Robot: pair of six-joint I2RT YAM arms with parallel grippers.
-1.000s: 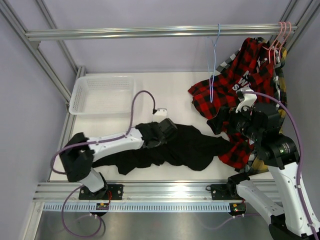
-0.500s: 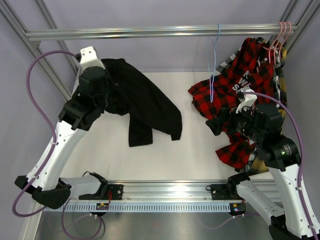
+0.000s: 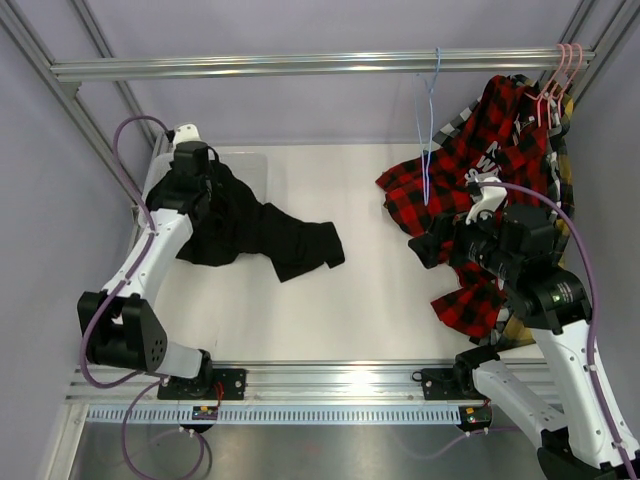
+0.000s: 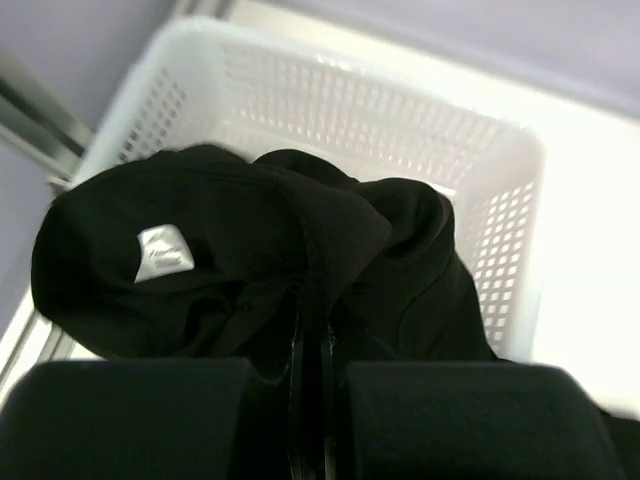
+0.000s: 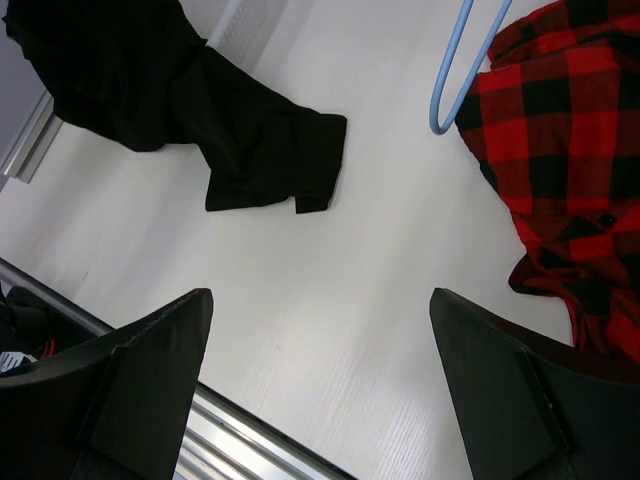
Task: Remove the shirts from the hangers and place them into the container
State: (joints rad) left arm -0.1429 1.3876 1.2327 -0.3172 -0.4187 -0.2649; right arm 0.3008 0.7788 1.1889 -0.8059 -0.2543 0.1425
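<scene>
Both arms same build: white link shells, black joint housings. Left arm [image 3: 155, 255], right arm [image 3: 575, 385]. One lilac cable [image 3: 118, 140] per arm, looping wrist to base. Black base plates [image 3: 205, 383]. White wrist caps [image 3: 486, 196]. Left end effector [image 4: 312, 400] has blocky matte-black fingers; right end effector [image 5: 320, 300] has dark wedge-shaped ones.
</scene>
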